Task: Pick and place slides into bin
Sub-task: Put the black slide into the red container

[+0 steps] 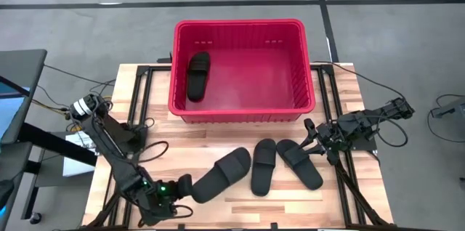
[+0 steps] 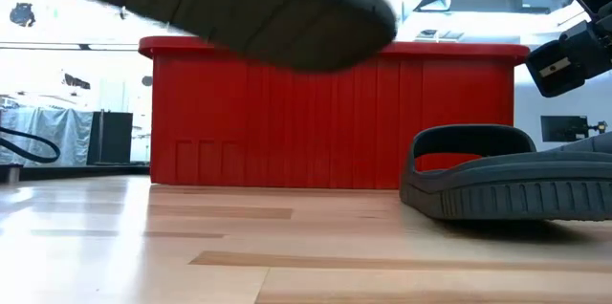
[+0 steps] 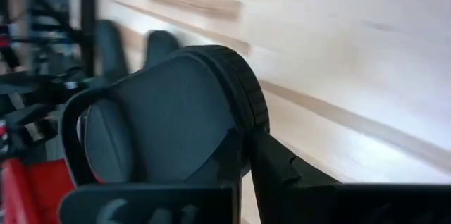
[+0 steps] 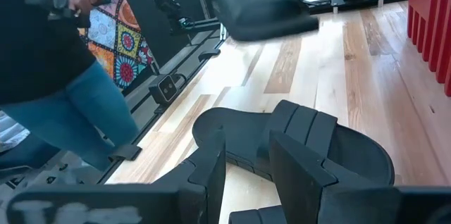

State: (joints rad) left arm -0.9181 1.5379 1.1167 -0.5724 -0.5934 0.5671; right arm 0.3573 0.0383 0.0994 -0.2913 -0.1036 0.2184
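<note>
left gripper (image 1: 182,187) at table's 7 o'clock, pinching heel of lifted slide (image 1: 221,175), clear of table (image 1: 240,208) in low view | right gripper (image 1: 311,135) at 3 o'clock, fingers spread over rightmost slide (image 1: 298,163); not gripping | third slide (image 1: 263,165) flat between them | fourth slide (image 1: 197,75) inside bin (image 1: 305,64), its 9 o'clock side; bin at 12 o'clock

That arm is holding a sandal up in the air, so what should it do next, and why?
Probably carry it toward the red bin and over its rim. The left end effector grips one slide lifted off the table, the low view shows, while only one slide lies inside.
</note>
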